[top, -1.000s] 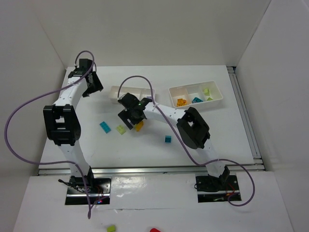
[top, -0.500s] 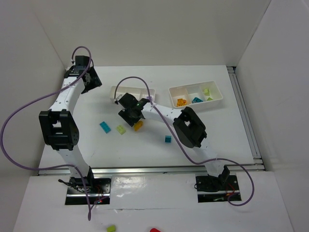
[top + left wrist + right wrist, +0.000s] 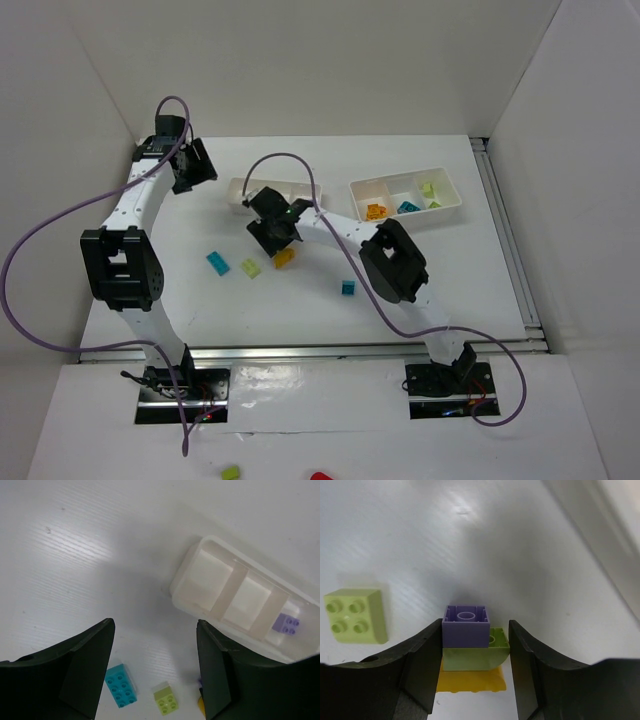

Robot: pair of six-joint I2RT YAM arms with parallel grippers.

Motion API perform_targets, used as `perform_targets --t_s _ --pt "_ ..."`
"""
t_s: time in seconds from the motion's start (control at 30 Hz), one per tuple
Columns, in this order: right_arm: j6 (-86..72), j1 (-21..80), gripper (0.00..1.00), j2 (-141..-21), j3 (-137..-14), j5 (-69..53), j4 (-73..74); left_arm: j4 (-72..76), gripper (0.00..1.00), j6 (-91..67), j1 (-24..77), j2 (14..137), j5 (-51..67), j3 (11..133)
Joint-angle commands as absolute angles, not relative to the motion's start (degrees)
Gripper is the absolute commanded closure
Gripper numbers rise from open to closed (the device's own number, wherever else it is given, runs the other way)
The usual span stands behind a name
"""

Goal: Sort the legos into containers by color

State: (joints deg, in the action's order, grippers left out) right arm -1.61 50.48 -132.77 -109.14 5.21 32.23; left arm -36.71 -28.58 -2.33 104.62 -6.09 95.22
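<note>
About half is sorted: the right tray (image 3: 456, 208) holds orange, teal and lime legos (image 3: 407, 207), the left tray (image 3: 182, 592) one purple brick (image 3: 286, 625). Several bricks (image 3: 217, 263) wait on the tabletop (image 3: 450, 270). The right pincer (image 3: 475, 626), wide a second ago, now clenches a purple-and-lime stack (image 3: 470, 652) near the left tray; the left pincer (image 3: 155, 630) hangs released, empty.

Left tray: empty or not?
Not empty: one purple brick lies in an end compartment of the left tray; the other two are bare.
</note>
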Motion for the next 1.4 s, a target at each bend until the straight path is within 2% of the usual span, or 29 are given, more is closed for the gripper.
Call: perform_targets --t_s 0.0,0.07,0.23,0.37,0.4,0.43,0.5,0.9,1.0,1.07,1.17,1.23,1.37 --pt "-10.26 45.28 0.68 -128.58 -110.04 4.82 33.83 -37.09 0.24 -26.63 -2.55 102.92 3.76 94.92" --pt "-16.77 43.69 0.68 -126.84 -108.47 7.47 38.12 -37.09 0.24 -26.63 -2.55 102.39 7.73 93.96" --pt "-29.59 42.36 0.68 -122.27 -101.97 11.78 41.48 -37.09 0.24 -25.58 -1.32 101.69 7.73 93.16" --pt "-34.7 43.42 0.57 -120.94 -98.0 13.27 38.58 -37.09 0.24 -25.58 -1.32 102.3 8.44 93.16" --pt "-35.33 43.42 0.43 -120.94 -98.0 14.05 38.58 -37.09 0.24 -25.58 -1.32 102.3 8.44 93.16" --pt "-35.85 43.94 0.35 -120.94 -98.69 14.06 38.58 -37.09 0.24 -25.58 -1.32 102.3 8.44 93.16" --pt "-35.86 43.95 0.29 -122.25 -99.4 14.85 38.58 -37.09 0.24 -25.05 -1.32 102.3 8.44 93.69" --pt "-32.44 43.95 0.31 -124.97 -102.13 19.07 39.02 -37.62 0.24 -25.05 -1.32 101.78 8.44 93.16" --pt "-30.5 44.47 0.26 -126.29 -103.27 19.69 39.55 -37.62 0.24 -25.05 -1.32 101.78 8.44 93.16" --pt "-29.62 44.47 0.26 -126.91 -103.97 19.69 40.17 -37.62 0.24 -25.05 -1.32 101.78 8.44 93.16" --pt "-28.21 44.47 0.32 -127.44 -103.97 19.69 39.55 -37.62 0.24 -25.05 -1.32 101.78 8.44 93.16" --pt "-27.69 44.47 0.42 -127.44 -103.97 19.07 39.02 -37.62 0.24 -25.05 -1.32 101.78 8.44 93.16" --pt "-27.69 44.47 0.51 -128.5 -104.5 16.62 39.02 -37.62 0.24 -25.05 -1.32 101.78 8.44 92.64"
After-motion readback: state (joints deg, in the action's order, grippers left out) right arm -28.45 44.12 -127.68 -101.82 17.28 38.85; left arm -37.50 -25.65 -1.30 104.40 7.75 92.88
